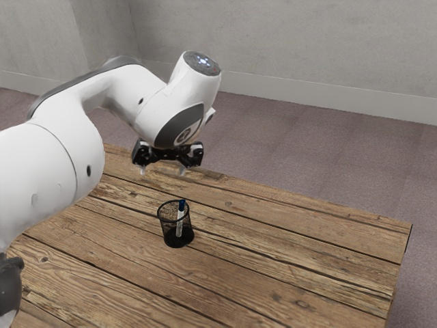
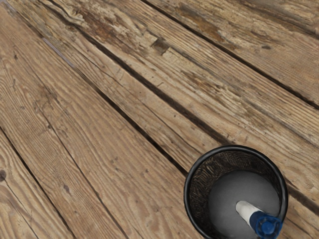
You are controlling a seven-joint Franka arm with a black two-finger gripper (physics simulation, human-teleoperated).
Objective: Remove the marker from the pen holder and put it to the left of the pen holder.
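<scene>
Marker (image 2: 259, 220), white with blue end, standing inside black mesh pen holder (image 2: 187, 196), on wooden table (image 1: 307, 287), my gripper (image 1: 162, 171) higher up, two fingers spread apart

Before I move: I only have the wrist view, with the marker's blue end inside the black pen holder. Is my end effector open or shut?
Observer: Open. In the exterior view the two fingers of your end effector stand apart, with nothing between them.
Operator: Are they touching the black mesh pen holder?
Observer: No, the fingertips hang in the air above its rim, with a gap to it.
Operator: And how near is it to the end of the wooden table?
Observer: It stands well in from the end at the exterior view's right.
</scene>
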